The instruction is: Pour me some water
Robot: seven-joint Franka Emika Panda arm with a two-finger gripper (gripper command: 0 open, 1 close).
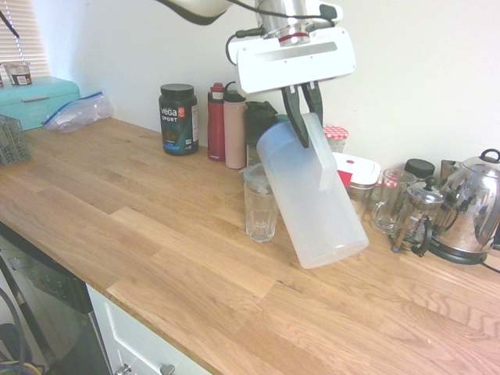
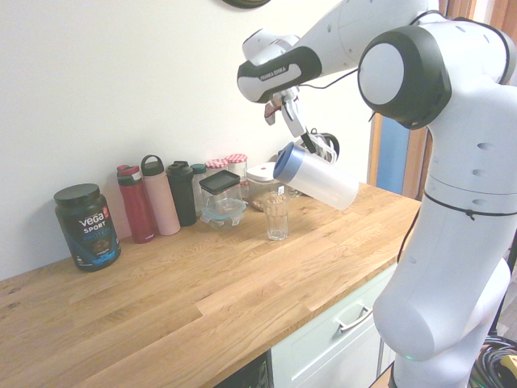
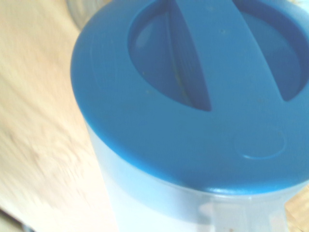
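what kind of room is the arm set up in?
Most likely a kitchen: a wooden countertop over white cabinets, a steel kettle beside a French press, and a frosted jug held by the gripper.

Any water indistinct, its level unclear behind the frosted wall of the tilted, blue-lidded jug (image 1: 308, 205).
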